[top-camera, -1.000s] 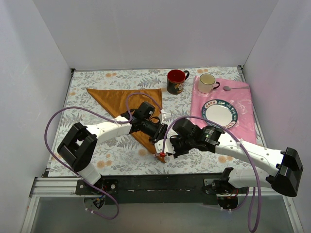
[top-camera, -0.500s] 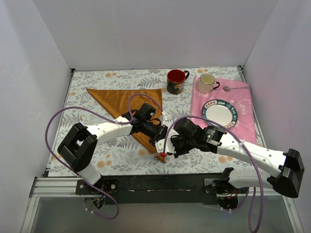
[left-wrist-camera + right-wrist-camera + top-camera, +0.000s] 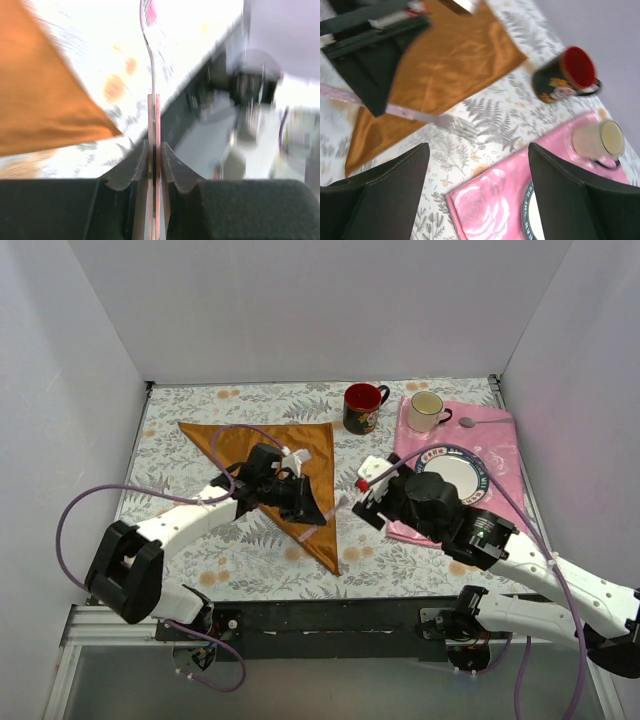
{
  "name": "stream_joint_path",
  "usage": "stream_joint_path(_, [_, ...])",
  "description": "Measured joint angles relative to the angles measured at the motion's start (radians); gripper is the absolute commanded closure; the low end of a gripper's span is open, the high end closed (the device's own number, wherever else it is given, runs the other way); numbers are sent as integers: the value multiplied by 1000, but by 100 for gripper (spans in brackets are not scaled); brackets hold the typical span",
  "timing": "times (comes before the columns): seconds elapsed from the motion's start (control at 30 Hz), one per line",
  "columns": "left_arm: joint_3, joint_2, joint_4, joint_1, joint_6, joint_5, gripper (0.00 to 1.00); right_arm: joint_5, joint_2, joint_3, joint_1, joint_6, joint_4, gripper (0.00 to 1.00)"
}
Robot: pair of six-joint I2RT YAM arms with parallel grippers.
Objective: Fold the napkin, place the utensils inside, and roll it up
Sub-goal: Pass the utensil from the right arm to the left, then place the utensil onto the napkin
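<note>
The napkin lies folded into a triangle on the desk, under the left pincer, which pinches a fork. The right pincer hovers nearby, spread wide.

Left wrist view's all smeared; the utensil runs off at 12 o'clock, tip can't be told. Right wrist view chops the plate at 6 o'clock.

Bare table lies open at the far left corner and along the middle of the near edge. The left arm slants over the napkin, and a fork juts out ahead of it. The right arm covers the near right corner. By the far edge stand a red mug and a white mug, with a plate just nearer.
</note>
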Motion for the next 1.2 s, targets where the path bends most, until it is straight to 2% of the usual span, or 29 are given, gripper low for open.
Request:
stream_joint_path(0.07, [-32, -72, 14, 57, -50, -92, 100, 102, -33, 16, -8, 81, 22, 13])
stream_joint_path(0.17, [-101, -225, 53, 134, -167, -319, 100, 238, -42, 54, -24, 177, 22, 13])
stream_joint_path(0.27, [-141, -340, 76, 151, -289, -556, 100, 298, -48, 56, -27, 226, 11, 13])
stream_joint_path(0.4, [-142, -344, 71, 153, -463, -810, 100, 303, -76, 36, -27, 269, 6, 13])
stream_joint_path(0.53, [-152, -291, 51, 157, -607, -991, 100, 286, -102, 7, -27, 309, -16, 13])
stream_joint_path(0.77, [-234, -182, 143, 174, -707, -1140, 100, 223, -110, -28, -27, 373, -65, 14])
stream_joint_path(1.2, [-235, -14, 297, 210, -735, -1161, 100, 150, -111, -109, -27, 399, -90, 13])
